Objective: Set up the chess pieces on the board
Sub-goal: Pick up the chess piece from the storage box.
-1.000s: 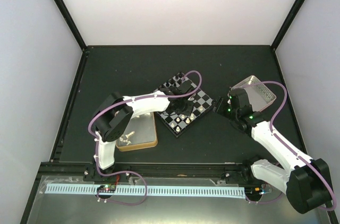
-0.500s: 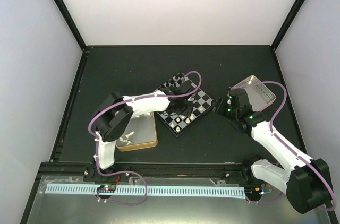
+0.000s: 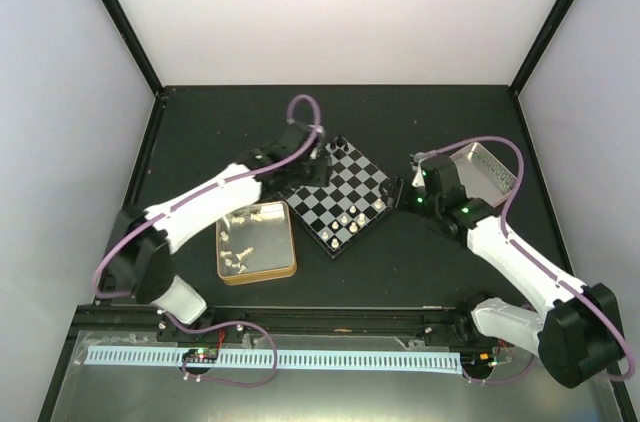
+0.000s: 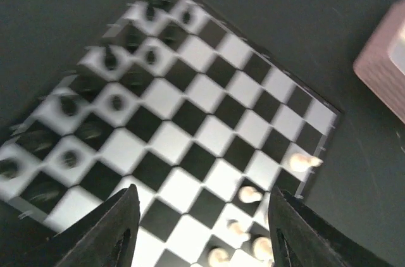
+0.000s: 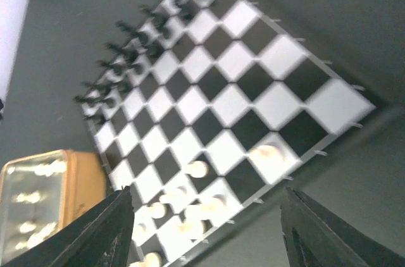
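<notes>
1. Top view: the board (image 3: 352, 182) sits mid-frame, turned like a diamond. Black pieces (image 3: 335, 147) line its upper-left edge. A few white pieces (image 3: 350, 218) stand near its lower-right edge.
2. Top view: more white pieces lie in the tin (image 3: 291, 242), just left of the board. The tray (image 3: 505, 182) is well apart at right.
3. Top view: the left gripper (image 3: 320, 172) hangs over the board's upper-left side, near the black pieces. The right gripper (image 3: 398, 194) is just beside the board's right corner. Finger spacing cannot be told here.
4. Left wrist: the left gripper (image 4: 202, 216) is spread, with nothing between its fingers. The board (image 4: 215, 134) fills much of the frame. Black pieces (image 4: 107, 58) are blurred at upper left, white pieces (image 4: 250, 194) at lower right.
5. Right wrist: the right gripper (image 5: 207, 216) is spread wide and empty. The board (image 5: 215, 109) crosses the centre, with black pieces (image 5: 139, 45) at upper left and white pieces (image 5: 196, 169) at lower centre. The tin (image 5: 82, 178) is at lower left.
</notes>
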Motion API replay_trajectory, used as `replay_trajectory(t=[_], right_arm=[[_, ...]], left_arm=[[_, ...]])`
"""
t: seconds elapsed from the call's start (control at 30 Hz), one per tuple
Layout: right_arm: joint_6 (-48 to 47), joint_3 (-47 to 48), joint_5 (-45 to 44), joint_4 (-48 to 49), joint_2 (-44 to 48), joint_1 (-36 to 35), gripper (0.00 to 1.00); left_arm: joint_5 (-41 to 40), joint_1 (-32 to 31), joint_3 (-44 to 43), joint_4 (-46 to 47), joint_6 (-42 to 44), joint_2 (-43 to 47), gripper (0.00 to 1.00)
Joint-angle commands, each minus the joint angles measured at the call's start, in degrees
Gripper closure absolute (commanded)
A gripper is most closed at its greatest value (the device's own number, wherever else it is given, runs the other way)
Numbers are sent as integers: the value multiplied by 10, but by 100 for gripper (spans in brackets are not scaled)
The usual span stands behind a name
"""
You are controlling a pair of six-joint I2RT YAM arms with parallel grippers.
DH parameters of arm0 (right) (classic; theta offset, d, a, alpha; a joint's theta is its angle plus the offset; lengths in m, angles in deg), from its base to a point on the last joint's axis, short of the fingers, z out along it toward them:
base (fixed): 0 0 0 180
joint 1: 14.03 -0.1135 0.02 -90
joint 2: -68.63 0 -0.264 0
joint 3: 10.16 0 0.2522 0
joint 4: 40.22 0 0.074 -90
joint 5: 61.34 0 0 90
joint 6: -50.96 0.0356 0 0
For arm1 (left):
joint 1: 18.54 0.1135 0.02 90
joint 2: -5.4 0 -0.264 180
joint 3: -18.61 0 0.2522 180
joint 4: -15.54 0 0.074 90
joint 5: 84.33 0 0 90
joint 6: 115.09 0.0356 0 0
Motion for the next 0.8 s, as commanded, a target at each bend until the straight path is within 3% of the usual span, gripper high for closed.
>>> replay_trajectory(t=[0.0, 0.37, 0.57, 0.77], right_arm=[[-42, 69, 24, 21, -57, -65, 35], [-98, 283, 25, 26, -319, -296, 38], [-167, 397, 12, 25, -442, -373, 44], [-228, 482, 41, 73, -549, -400, 50]], left_arm=[[-62, 59, 83, -33, -33, 108, 41], [-141, 200, 284, -80, -84, 403, 39], [-168, 240, 289, -118, -89, 519, 35], [-189, 260, 279, -148, -76, 546, 35]])
